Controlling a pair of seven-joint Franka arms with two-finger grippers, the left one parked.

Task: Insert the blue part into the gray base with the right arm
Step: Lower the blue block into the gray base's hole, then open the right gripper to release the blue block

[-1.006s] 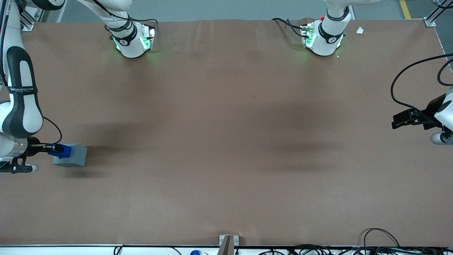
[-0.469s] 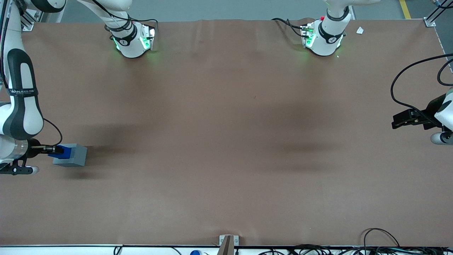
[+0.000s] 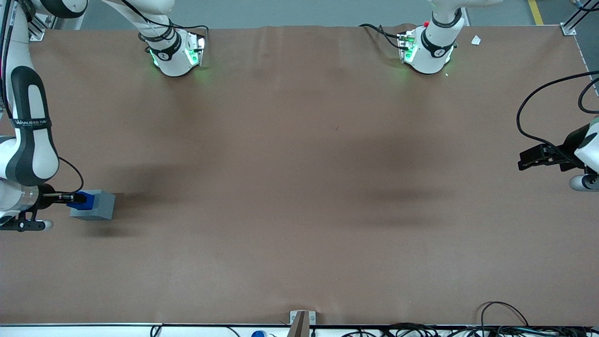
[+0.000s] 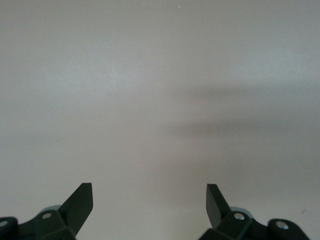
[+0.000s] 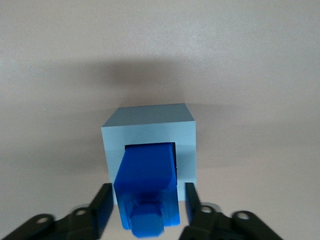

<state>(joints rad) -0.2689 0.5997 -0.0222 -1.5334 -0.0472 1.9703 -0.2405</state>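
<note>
Front view reads "WANJEED" on my right arm (image 3: 28,140) by the gray base (image 3: 96,206), while only the wrist camera shows my tool (image 5: 146,207) fingers apart, flanking the blue part (image 5: 146,187) sunk into the base's recess on the surface (image 3: 299,187).

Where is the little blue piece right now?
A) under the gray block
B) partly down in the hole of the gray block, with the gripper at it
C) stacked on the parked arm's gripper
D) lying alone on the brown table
B: in the right wrist view the blue part has its lower end in the recess of the gray base, and the gripper has a finger on each side of it.
</note>
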